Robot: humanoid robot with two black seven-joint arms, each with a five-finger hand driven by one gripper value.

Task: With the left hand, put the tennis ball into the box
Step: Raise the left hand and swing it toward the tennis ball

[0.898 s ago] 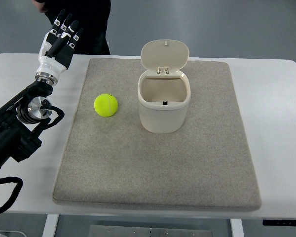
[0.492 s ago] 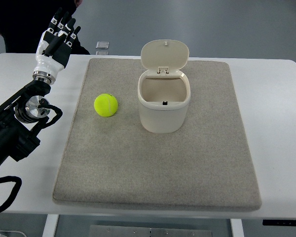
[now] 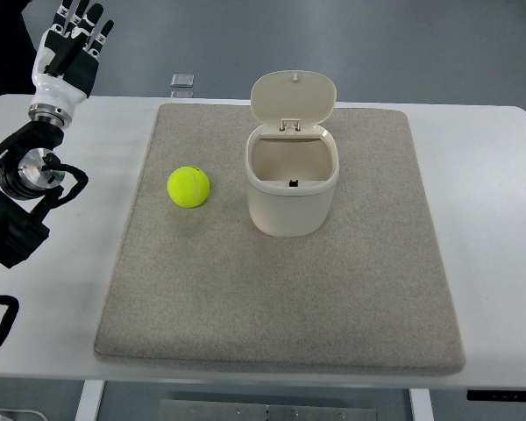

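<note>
The ball (image 3: 188,187) is a yellow-green tennis ball with a fuzzy, evenly coloured surface. It is lying on the left half of the mat (image 3: 280,298), just beside the box (image 3: 292,189) but not touching it, with a narrow strip of mat showing between them.

The box is a cream plastic container with rounded corners. Its hinged lid (image 3: 293,96) is standing upright at the far edge, leaving the mouth fully exposed. The interior is showing a pale brown shade, with a small dark mark at the middle of the near rim.

The left hand (image 3: 66,50) is hanging at the top left corner of the view, beyond the far left corner of the bench (image 3: 486,228) and well apart from the ball. Its fingers (image 3: 81,19) are extending straight and slightly spread, gripping nothing. The white palm shell is carrying black finger segments. The black left arm (image 3: 22,206) is crossing the left edge of the bench.

The mat is a grey-beige, felt-like rectangle covering most of the white bench. The floor (image 3: 421,44) beyond the bench is a plain grey-blue. A small square object (image 3: 183,81) is lying on the floor just past the far edge of the bench.
</note>
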